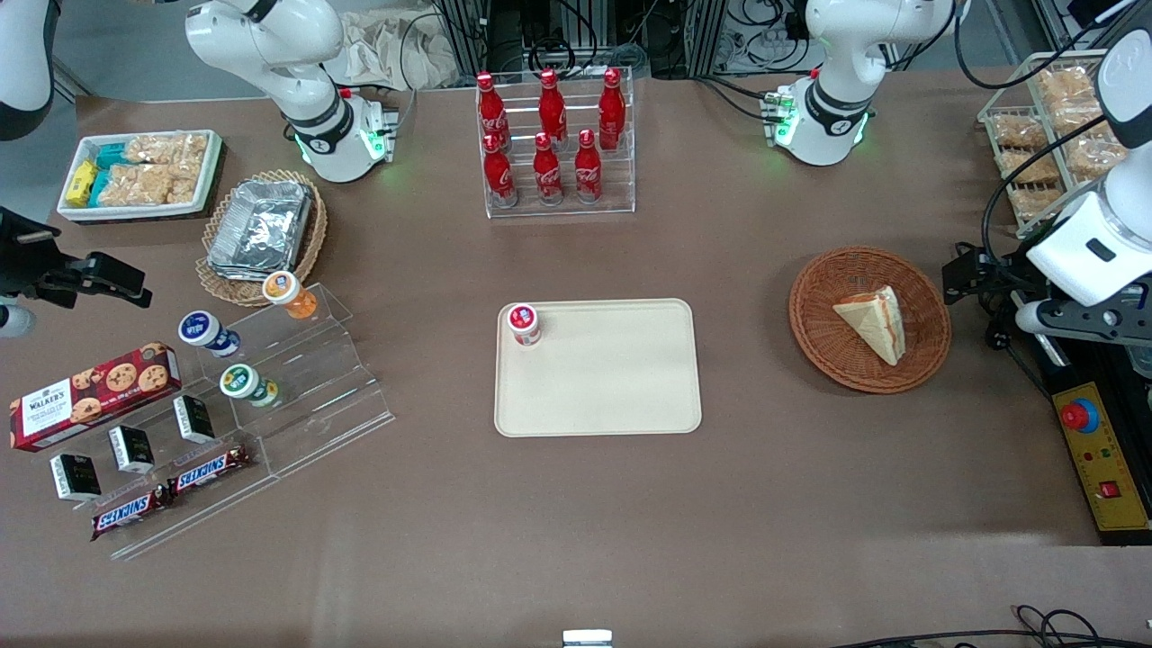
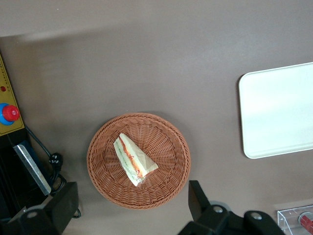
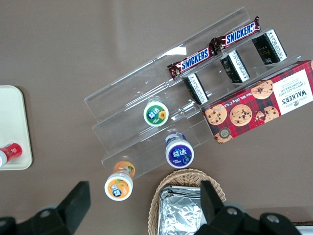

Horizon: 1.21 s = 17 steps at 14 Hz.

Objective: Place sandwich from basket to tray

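Observation:
The sandwich (image 1: 873,322) (image 2: 134,159), a pale bread wedge with red and green filling in clear wrap, lies in the round reddish-brown wicker basket (image 1: 814,306) (image 2: 168,142). The cream tray (image 1: 612,387) (image 2: 279,112) lies flat at the table's middle, toward the parked arm's end from the basket. A small red-lidded cup (image 1: 523,324) stands on one tray corner. My left gripper (image 1: 970,274) (image 2: 131,210) hangs raised above the table, just off the basket's rim toward the working arm's end. It is open wide, with nothing between its black fingers (image 2: 198,198).
A yellow control box (image 1: 1102,463) with cables lies close to the gripper at the table's edge. A wire rack of snack packets (image 1: 1044,135) stands farther from the camera. A rack of cola bottles (image 1: 553,144) stands farther back than the tray.

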Available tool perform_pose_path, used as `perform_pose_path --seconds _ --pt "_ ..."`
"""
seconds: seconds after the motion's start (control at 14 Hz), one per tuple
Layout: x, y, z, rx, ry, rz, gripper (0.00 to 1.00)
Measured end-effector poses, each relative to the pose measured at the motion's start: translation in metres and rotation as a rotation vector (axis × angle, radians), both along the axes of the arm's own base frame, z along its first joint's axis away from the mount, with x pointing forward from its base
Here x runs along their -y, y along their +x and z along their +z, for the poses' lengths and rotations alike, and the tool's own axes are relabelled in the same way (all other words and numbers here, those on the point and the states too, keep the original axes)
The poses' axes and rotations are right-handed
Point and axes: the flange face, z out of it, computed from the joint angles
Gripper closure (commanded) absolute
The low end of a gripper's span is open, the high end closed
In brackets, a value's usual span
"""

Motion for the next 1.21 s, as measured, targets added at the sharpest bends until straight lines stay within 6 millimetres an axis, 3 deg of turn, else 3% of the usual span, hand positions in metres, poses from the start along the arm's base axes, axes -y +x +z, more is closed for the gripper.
perform_pose_path --seconds 1.21 --pt "0.0028 -0.0062 -0.0015 -0.035 0.003 0.012 0.00"
